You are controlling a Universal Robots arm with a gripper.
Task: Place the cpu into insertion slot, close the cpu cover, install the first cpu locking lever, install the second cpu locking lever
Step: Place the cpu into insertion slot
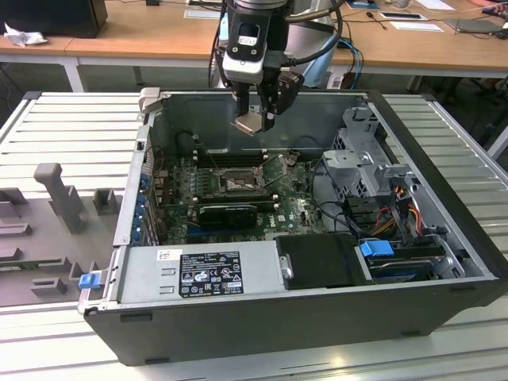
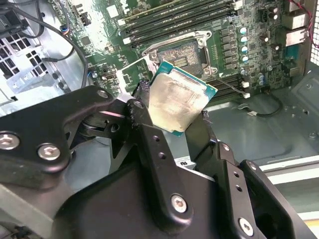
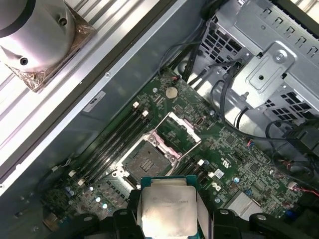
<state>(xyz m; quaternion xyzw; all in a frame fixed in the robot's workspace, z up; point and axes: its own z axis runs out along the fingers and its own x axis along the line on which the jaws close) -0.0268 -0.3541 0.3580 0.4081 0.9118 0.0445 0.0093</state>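
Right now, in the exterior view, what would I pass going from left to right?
Grey stand → blue clip → cpu held in the gripper → blue tab.

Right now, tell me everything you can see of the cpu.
The cpu is a small flat square chip with a pale silver-beige metal face, smudged, and a teal-green rim. It is tilted, clamped by opposite edges in the end effector, held in the air, apart from the open insertion slot, touching nothing else.
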